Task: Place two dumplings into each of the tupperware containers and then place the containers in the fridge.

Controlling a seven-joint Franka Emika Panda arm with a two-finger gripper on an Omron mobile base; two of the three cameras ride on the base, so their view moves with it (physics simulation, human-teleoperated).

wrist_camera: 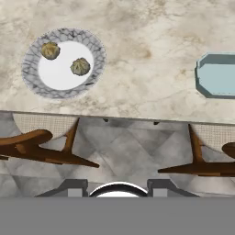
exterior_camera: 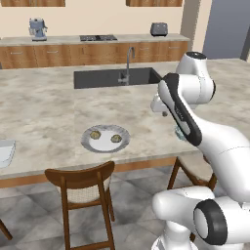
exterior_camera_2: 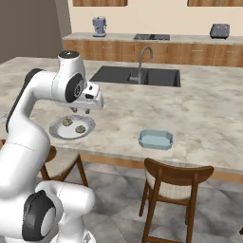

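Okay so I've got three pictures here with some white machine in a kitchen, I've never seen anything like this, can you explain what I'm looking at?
It is a white robot arm on a driving base, in a computer-rendered kitchen. Two pictures are taken from cameras on the base, behind the arm to its left and right. The third looks down from the hand itself.

On the marble counter sits a round plate with two dumplings, and beside it, apart, an empty blue container. Another pale container peeks in at the left view's edge. The tool hovers above the plate; it holds nothing.
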